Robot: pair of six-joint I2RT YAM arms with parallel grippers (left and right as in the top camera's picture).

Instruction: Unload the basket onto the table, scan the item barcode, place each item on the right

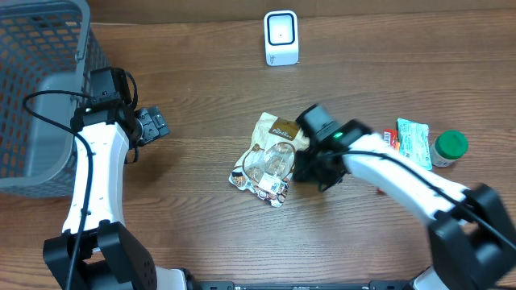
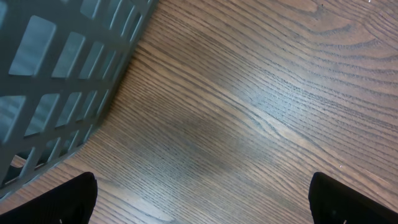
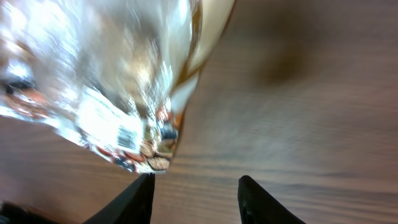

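Lying where: the snack bag (image 1: 268, 159) rests flat near the middle of the bench (image 1: 201, 64), clear of the other goods.
Long axis: roughly from the far side toward the robot and a little slanted, with the brown printed end pointing toward the scanner (image 1: 280, 38).
Barcode: a white barcode label (image 3: 127, 134) shows near the bag's crinkled lower edge in the right wrist view, face up.
Bag from right hand: the right hand (image 3: 196, 180) sits just beside the bag's right edge; the bag lies ahead and to the left of its fingers, not between them.
Right hand state: fingers partly apart, only bare bench in the gap, nothing held.
Left hand: the left hand (image 2: 202, 186) is spread fully wide and empty, over bare wood beside the basket (image 1: 40, 89), well apart from the bag.
Nearer arm: the right, by a wide margin.
Scanner from bag: at the far edge, beyond the bag's brown end, so the carry would go away from the robot.
Further out: a packet (image 1: 414, 141) and a green-capped bottle (image 1: 450, 148) lie to the right.
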